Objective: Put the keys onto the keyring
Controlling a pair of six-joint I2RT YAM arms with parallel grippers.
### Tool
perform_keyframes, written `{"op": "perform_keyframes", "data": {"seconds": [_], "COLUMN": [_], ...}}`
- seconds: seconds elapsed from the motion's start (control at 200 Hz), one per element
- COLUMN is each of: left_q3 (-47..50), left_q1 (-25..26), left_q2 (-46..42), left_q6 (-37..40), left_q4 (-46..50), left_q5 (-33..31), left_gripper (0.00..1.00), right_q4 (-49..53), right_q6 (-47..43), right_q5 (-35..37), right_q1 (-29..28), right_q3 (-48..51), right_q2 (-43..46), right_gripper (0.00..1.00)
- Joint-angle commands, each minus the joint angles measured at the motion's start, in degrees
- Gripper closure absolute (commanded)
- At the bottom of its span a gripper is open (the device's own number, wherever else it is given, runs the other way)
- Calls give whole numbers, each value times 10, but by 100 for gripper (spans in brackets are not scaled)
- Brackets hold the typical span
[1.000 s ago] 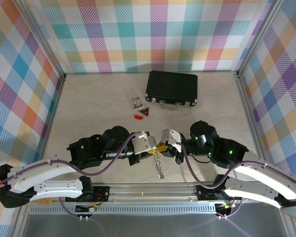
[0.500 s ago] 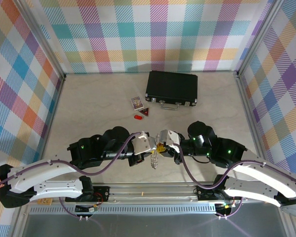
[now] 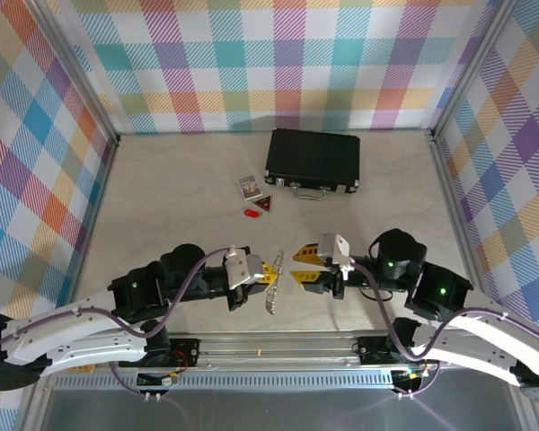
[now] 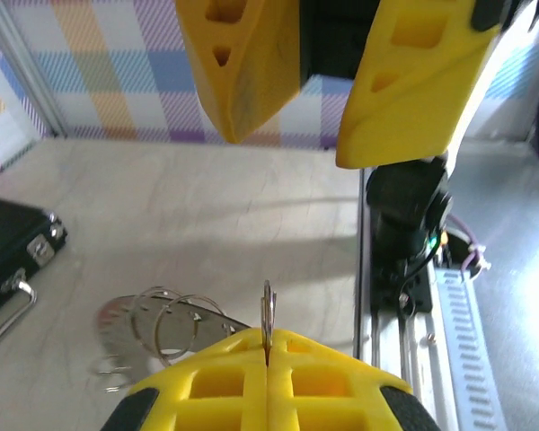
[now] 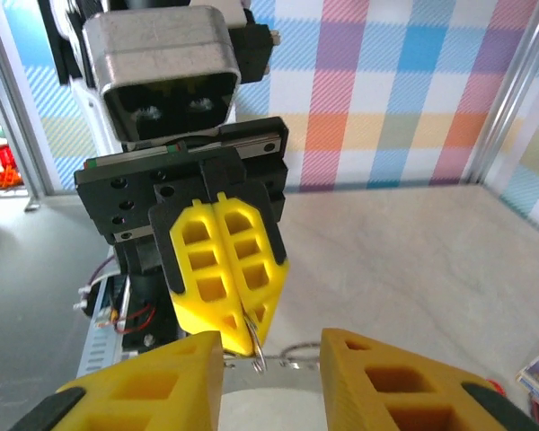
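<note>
**Ring pinched in my left, right hand free, key far up the table**

My left gripper [image 3: 270,267] is clamped on the keyring [image 3: 271,294]. It bites one thin loop edge-on, and the other silvery pieces dangle below the grip. The ring looks like light, stiff metal. I reckon it is slippery and apt to swing, so a firm pinch on the wire suits it.

My right gripper [image 3: 299,266] faces it just beside the ring, jaws spread with nothing between them.

The key [image 3: 251,213] lies flat on the table [image 3: 162,197], well apart from both hands. It is just beside the dark red tag [image 3: 265,206] and near the black case [image 3: 313,162]. It looks tiny and light. I judge the red plastic head the best hold, though fiddly with the key lying flat.
</note>
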State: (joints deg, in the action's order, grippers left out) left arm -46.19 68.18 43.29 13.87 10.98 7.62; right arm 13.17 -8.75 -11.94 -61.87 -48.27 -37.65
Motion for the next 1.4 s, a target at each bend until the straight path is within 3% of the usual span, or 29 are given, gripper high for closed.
{"op": "perform_keyframes", "data": {"seconds": [0.0,0.33,0.545,0.95,1.185,1.395], "left_q3": [19,40,44,50,53,58], "left_q1": [2,3,2,2,2,2], "left_q2": [-26,-28,-25,-18,-14,-16], "left_q6": [-30,-48,-55,-60,-65,-68], "left_q4": [-127,-210,-221,-230,-235,-236], "left_q5": [43,88,91,101,104,99], "left_gripper": [100,100,100,100,100,100], "right_q4": [-78,-86,-71,-89,-102,-90], "right_q6": [54,65,58,62,69,64], "right_q5": [5,-87,-96,-103,-106,-97], "right_q1": [-3,-3,-3,-3,-3,-3], "right_q3": [22,3,-3,-1,7,8], "right_q2": [30,3,-9,-24,-23,-25], "right_gripper": [64,64,65,79,82,96]}}
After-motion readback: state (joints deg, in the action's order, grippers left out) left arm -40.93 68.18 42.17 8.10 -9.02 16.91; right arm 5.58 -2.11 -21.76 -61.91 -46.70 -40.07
